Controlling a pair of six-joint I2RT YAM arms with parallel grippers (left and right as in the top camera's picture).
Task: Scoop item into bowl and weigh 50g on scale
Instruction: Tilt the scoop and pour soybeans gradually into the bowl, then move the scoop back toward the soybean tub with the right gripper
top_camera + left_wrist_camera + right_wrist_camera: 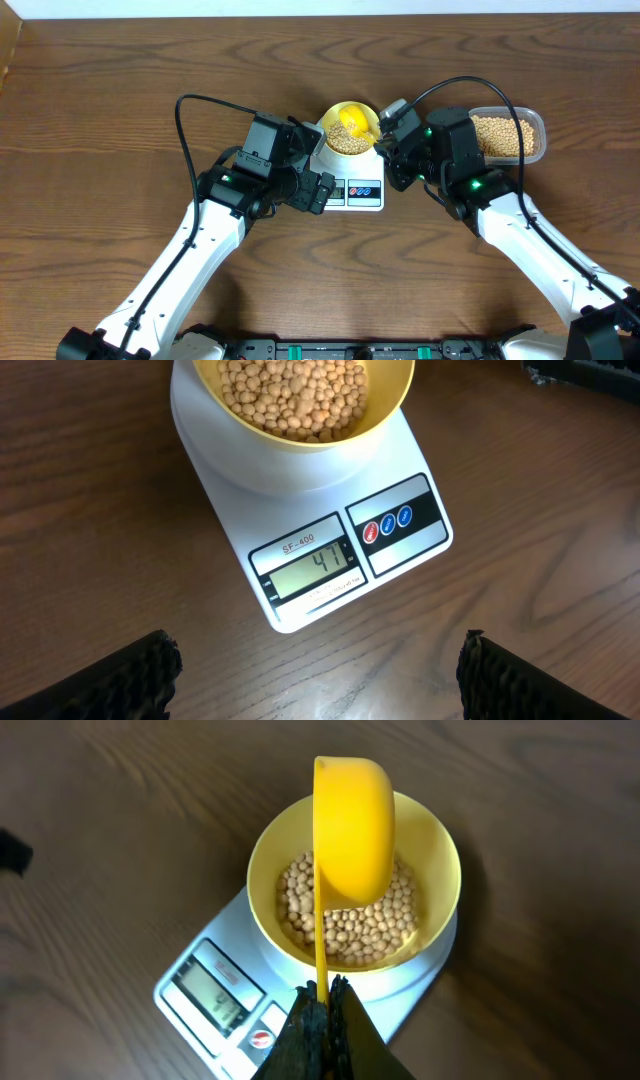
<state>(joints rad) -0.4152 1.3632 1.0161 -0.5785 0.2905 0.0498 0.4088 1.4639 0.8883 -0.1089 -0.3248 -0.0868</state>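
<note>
In the overhead view the left hand (pixel 318 190) sits left of centre, just beside the left edge of the scale (pixel 355 190), with its two fingers spread wide and nothing between them. Its own camera shows the dark fingertips (pixel 140 675) at the bottom corners of the frame and bare desk (pixel 90 510) between them. The front edge of the scale (pixel 410 535) lies just above.

The white scale stands on the desk at the centre. Its grey display (pixel 312 568) reads 47, and the red and blue buttons (pixel 388 526) are to the right of it. On its platform stands the pale yellow bowl (pixel 327 120), holding a layer of beans (pixel 290 390) that covers its bottom.

Over the bowl hangs a bright yellow scoop (pixel 355 830), with the rounded back of its cup facing the right wrist camera and its thin handle running down the frame. Whether the cup touches the beans I cannot tell.

The right hand (pixel 322 1010) is clamped on the end of that handle, fingers pressed together around it. In the overhead view it lies just right of the bowl.

At the right, a clear tub (pixel 541 130) holds more beans.
</note>
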